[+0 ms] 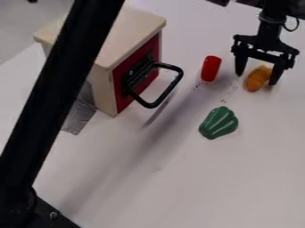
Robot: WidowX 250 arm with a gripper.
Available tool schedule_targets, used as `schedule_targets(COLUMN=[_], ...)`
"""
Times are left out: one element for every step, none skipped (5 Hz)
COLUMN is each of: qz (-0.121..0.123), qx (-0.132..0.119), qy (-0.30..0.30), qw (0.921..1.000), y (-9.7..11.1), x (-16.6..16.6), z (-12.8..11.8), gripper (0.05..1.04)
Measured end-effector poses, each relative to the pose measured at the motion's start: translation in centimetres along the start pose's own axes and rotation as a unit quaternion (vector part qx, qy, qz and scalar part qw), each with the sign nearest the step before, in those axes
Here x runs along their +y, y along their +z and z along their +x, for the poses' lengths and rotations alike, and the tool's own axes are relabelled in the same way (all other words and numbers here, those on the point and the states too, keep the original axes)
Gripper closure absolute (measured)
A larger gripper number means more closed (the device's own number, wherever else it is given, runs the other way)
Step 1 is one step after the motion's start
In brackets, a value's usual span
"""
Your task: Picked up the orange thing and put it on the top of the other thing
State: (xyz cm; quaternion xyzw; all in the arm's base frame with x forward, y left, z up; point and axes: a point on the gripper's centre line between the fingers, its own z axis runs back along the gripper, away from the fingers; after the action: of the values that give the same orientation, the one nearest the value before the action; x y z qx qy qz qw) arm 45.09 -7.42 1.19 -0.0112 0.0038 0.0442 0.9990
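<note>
Taking the view as a clock face, the gripper (256, 79) hangs at 2 o'clock, its two fingers pointing down and standing apart. The orange thing (257, 80) lies on the white table (196, 178) right there between the fingertips, closer to the finger on its 3 o'clock side – a gap shows between it and the finger on the 9 o'clock side. The grip is open, not clamped on it; whether the nearer finger touches it I cannot tell.

As for writing, the nearest to it are some small dark specks (224, 101) on the table, toward 8 o'clock from the orange thing, too small to make out as letters or just marks.

From the orange thing, a red cylinder-like piece (211, 68) lies between 9 and 10 o'clock, well apart from the green ridged piece (218, 123), which sits at 7 o'clock from it. At 11 o'clock in the view stands a box (137, 73) with a pale top and a red front; its black handle (166, 90) juts toward 4 o'clock. A thick black bar (59, 89) slants across the view's 9 o'clock side – in front of part of the box.
</note>
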Motion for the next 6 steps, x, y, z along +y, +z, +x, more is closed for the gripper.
schedule_targets(qz=[-0.003, -0.002, -0.006, -0.004, -0.004, 0.004], qx=[0.008, 0.002, -0.045, -0.094, -0.108, -0.107], qy=[-0.005, -0.002, 0.003, 0.021, 0.041, 0.063], qw=[1.0000, 1.0000, 0.9990, 0.9953, 0.9933, 0.9922], y=[-0.8, 0.2, 5.7, 11.8, 16.8, 19.1], x=[0.0, 0.3, 1.1, 3.9, 7.6, 12.3], z=[-0.7, -1.3, -0.7, -1.8, -4.4, -7.2], gripper=[0.414, 0.621, 0.639, 0.639, 0.639, 0.639])
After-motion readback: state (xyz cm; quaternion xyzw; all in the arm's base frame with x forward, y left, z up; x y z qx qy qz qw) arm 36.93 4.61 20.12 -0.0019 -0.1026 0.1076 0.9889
